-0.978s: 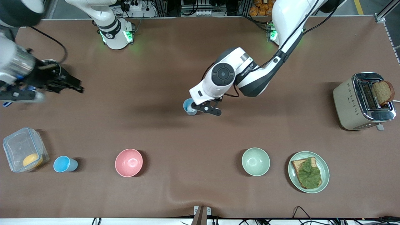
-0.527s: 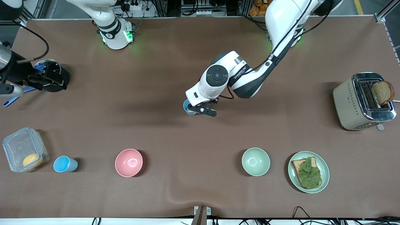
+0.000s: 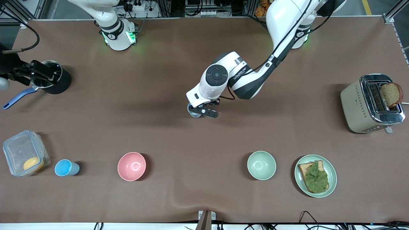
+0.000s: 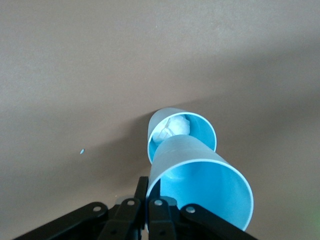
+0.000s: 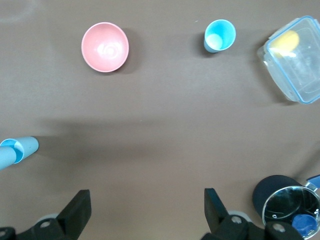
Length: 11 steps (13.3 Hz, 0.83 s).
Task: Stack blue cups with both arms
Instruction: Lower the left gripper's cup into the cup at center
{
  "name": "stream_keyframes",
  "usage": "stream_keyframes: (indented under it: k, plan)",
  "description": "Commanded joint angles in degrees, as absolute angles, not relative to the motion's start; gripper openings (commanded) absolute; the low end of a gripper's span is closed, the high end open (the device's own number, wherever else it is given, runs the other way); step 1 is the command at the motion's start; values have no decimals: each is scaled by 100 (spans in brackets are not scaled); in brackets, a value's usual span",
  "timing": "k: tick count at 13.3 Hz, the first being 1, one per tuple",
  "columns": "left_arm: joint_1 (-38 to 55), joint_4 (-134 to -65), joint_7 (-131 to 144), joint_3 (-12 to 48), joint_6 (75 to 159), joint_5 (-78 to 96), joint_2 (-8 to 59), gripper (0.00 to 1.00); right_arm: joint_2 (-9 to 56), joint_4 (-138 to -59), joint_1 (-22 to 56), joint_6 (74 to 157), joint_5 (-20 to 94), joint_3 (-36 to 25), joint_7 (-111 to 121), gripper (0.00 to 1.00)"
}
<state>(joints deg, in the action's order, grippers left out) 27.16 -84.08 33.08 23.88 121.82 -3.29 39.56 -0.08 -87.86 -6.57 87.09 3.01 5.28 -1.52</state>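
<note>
My left gripper (image 3: pixel 207 112) (image 4: pixel 149 189) is shut on the rim of a light-blue cup (image 4: pixel 200 182), held tilted in the middle of the table. The held cup's base sits at the mouth of a paler blue cup (image 4: pixel 176 129) with a whitish inside, which stands on the mat and shows only as a sliver (image 3: pixel 191 113) under the hand. Another blue cup (image 3: pixel 66 167) (image 5: pixel 219 36) stands near the front camera at the right arm's end. My right gripper (image 3: pixel 40 74) (image 5: pixel 145 207) hangs open and empty over the black pot.
A black pot (image 3: pixel 57 81) with a blue handle and a clear lidded box (image 3: pixel 25 152) holding something yellow stand at the right arm's end. A pink bowl (image 3: pixel 131 166), a pale green bowl (image 3: pixel 261 165), a plate (image 3: pixel 300 179) with toast and a toaster (image 3: pixel 370 103) line the rest.
My left gripper slid a little toward the right arm's end, and now covers the standing cup. My right arm drew back toward the table's edge, over the pot.
</note>
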Motion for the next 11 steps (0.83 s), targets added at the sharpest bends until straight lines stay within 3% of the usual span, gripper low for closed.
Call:
stream_keyframes:
  k: [1,5,6,7,11]
  plan:
    - [2988,-8297,3498,2145,12418,-501,4078,0,97,-8543,-888,8622,-68,589,-88,100]
    - [2997,-8297,3498,2136,12524,-501,4131,0,123,-8569,-888,8631,-124,598,106,100]
    - [2997,-8297,3489,2136,12524,-510,4122,43,123,-8569,-853,8622,-114,598,105,100]
    - [2988,-8297,3420,2127,12524,-553,4096,99,123,-8569,-818,8622,-114,606,97,100]
    - [2866,-8288,3472,2136,12507,-861,3824,100,167,-8578,-747,8631,-114,633,97,100]
